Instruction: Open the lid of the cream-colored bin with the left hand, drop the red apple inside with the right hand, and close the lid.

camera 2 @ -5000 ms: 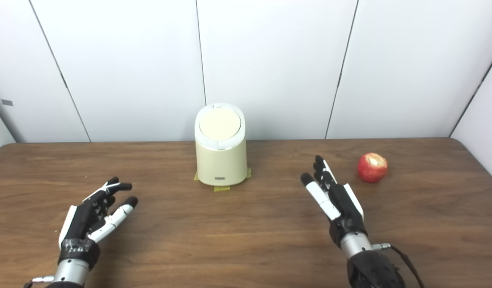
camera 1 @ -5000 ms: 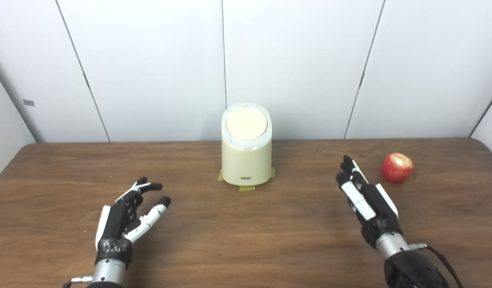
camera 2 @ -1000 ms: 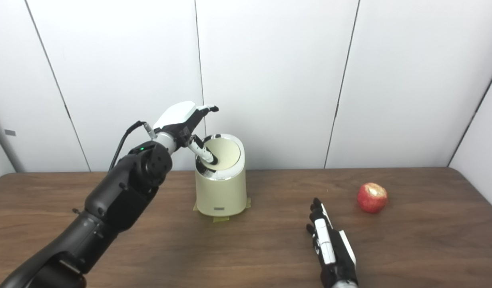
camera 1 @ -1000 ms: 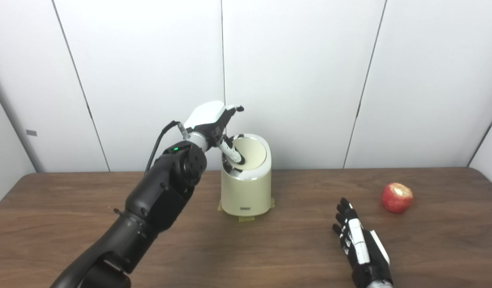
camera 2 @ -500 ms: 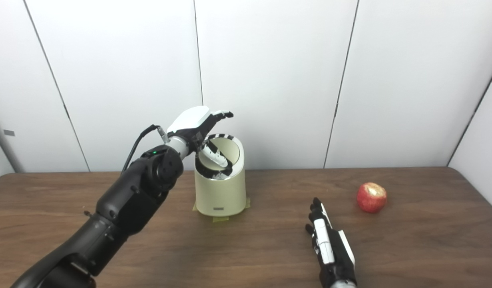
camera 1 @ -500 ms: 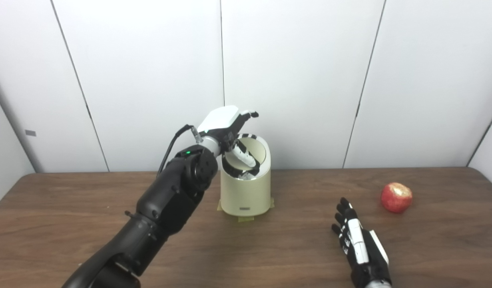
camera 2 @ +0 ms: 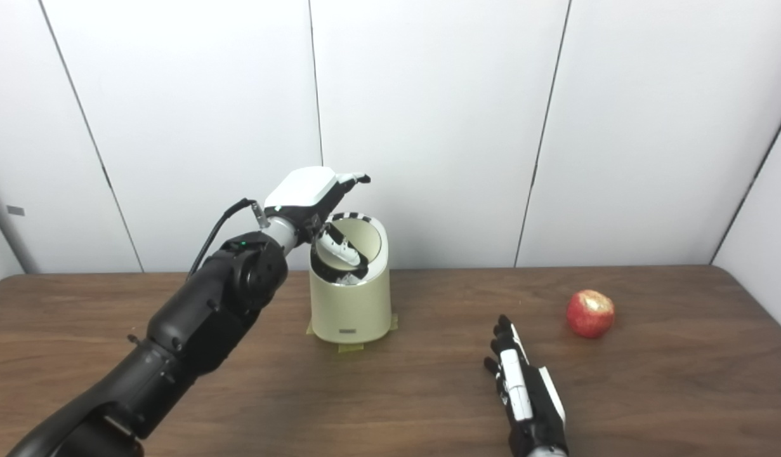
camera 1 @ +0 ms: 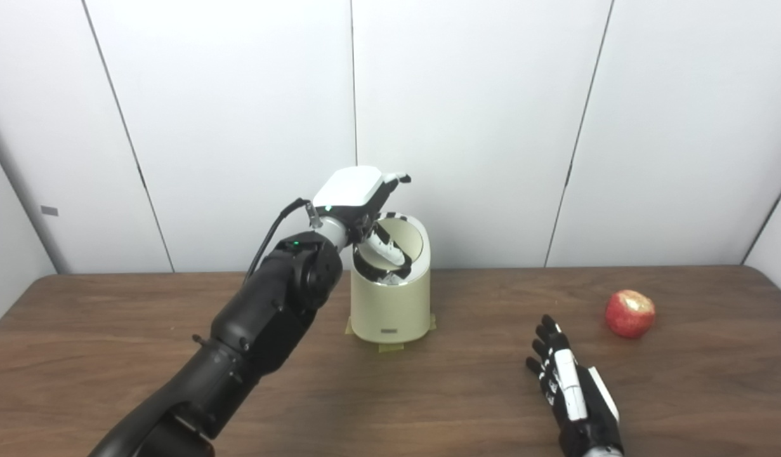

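The cream-colored bin (camera 1: 390, 311) stands at the table's back middle. Its round lid (camera 1: 408, 240) is tipped up inside the rim, so the dark opening shows at the front left. My left hand (camera 1: 358, 193) hovers over the bin's left rim with its fingers stretched out; its thumb (camera 1: 384, 249) reaches down into the opening against the lid. The red apple (camera 1: 630, 313) lies on the table at the right, with a pale bitten patch on top. My right hand (camera 1: 574, 400) is open and flat near the front, well short of the apple.
The brown wooden table (camera 1: 111, 330) runs across the view with white wall panels behind it. Yellow tape (camera 1: 390, 347) marks the bin's base. My left arm (camera 1: 257, 324) slants up from the bottom left across the table.
Over five seconds my left hand rose from the table to the bin and pushed the lid open; the camera tilted. In the last half second the hand barely shifted. The right hand and the apple stayed put.
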Motion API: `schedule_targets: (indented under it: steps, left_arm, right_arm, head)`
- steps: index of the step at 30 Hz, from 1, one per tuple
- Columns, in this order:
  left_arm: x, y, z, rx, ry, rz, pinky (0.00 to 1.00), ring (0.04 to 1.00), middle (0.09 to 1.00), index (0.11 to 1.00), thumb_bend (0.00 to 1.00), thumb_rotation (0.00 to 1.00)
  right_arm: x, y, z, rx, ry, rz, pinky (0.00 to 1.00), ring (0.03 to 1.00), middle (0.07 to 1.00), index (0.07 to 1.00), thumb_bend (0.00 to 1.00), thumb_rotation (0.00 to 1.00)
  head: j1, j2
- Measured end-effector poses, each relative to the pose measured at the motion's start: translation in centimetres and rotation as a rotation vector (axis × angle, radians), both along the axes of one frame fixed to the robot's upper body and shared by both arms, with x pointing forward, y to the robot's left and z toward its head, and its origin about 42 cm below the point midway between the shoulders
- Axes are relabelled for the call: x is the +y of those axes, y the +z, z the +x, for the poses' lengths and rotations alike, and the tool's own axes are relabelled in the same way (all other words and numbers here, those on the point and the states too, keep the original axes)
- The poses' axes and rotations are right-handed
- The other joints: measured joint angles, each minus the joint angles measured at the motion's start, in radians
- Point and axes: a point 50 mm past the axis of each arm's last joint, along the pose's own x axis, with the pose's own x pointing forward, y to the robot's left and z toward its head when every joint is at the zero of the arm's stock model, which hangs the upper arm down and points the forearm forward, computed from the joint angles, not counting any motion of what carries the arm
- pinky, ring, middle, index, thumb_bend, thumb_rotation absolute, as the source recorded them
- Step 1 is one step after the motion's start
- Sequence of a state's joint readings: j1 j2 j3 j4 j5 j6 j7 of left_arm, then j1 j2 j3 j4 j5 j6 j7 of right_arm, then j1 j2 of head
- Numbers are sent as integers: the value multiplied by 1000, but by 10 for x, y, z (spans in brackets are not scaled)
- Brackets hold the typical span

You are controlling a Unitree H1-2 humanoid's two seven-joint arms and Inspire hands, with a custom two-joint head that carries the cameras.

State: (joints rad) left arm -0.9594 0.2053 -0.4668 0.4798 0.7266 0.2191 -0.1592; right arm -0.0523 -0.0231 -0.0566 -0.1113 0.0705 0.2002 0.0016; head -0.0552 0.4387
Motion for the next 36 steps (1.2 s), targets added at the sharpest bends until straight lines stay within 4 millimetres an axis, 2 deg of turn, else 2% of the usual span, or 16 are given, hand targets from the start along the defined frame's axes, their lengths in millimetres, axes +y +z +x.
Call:
schedule_targets:
  steps: [5, 9, 13, 17, 25, 36]
  left_arm:
    - [11, 3, 3, 81, 60, -192, 741, 863, 880, 879, 911, 96]
    - [14, 6, 3, 109, 78, -268, 735, 847, 860, 868, 923, 112]
    - [11, 7, 1, 100, 69, -245, 724, 837, 858, 866, 925, 96]
    - [8, 3, 0, 79, 55, -175, 758, 846, 859, 875, 927, 74]
    - [8, -3, -1, 33, 20, -62, 869, 922, 911, 895, 940, 59]
    - [4, -4, -3, -14, 2, 13, 876, 904, 895, 891, 939, 61]
  right_arm:
    - [-1, 0, 0, 0, 1, -3, 965, 990, 998, 1000, 736, 964]
    - [-1, 0, 0, 1, 2, -12, 951, 993, 999, 1000, 717, 967]
    - [-1, 0, 0, 1, 7, -25, 947, 988, 994, 1000, 725, 967]
    - [-1, 0, 0, 1, 11, -44, 937, 982, 991, 1000, 720, 977]
    - [-1, 0, 0, 2, 10, -30, 955, 993, 999, 1000, 716, 958]
    - [-2, 2, -1, 4, 10, -29, 962, 999, 999, 1000, 721, 955]
  head:
    - [2, -2]
    - [6, 3]
    - [6, 3]
    - [5, 3]
    - [5, 11]
    - [11, 14]
